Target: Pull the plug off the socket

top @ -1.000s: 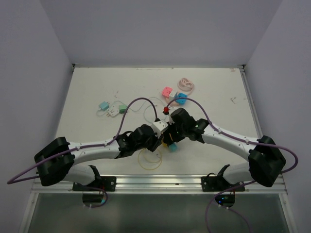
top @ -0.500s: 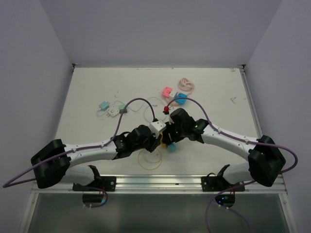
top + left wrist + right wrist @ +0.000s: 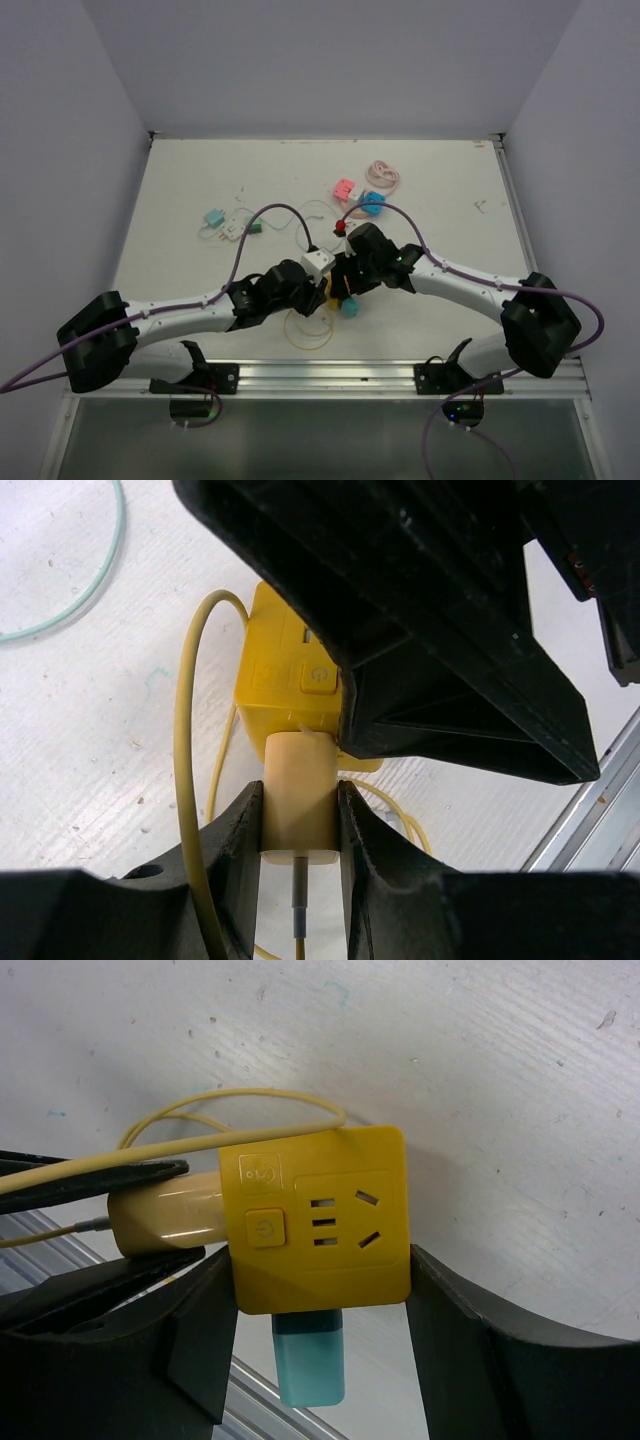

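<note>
A yellow socket cube (image 3: 320,1220) sits between the fingers of my right gripper (image 3: 320,1275), which is shut on its two sides. A cream plug (image 3: 300,795) is seated in the socket's side (image 3: 285,680). My left gripper (image 3: 300,810) is shut on the plug, one finger (image 3: 235,860) on each side, its thin yellow cable trailing back. A teal plug (image 3: 310,1355) sticks out of another face of the socket. In the top view both grippers meet at the socket (image 3: 331,291) near the table's front middle, with the teal plug (image 3: 350,308) below it.
The yellow cable lies in a loop (image 3: 308,330) by the front rail (image 3: 320,375). Farther back lie a pink socket (image 3: 343,188), a blue one (image 3: 372,203), a coiled pink cable (image 3: 384,177), and a teal plug (image 3: 213,217) with a white adaptor (image 3: 235,227).
Both grippers and the socket have shifted slightly left and toward the front edge. The left arm has moved slightly left. The cream plug stays seated in the socket.
</note>
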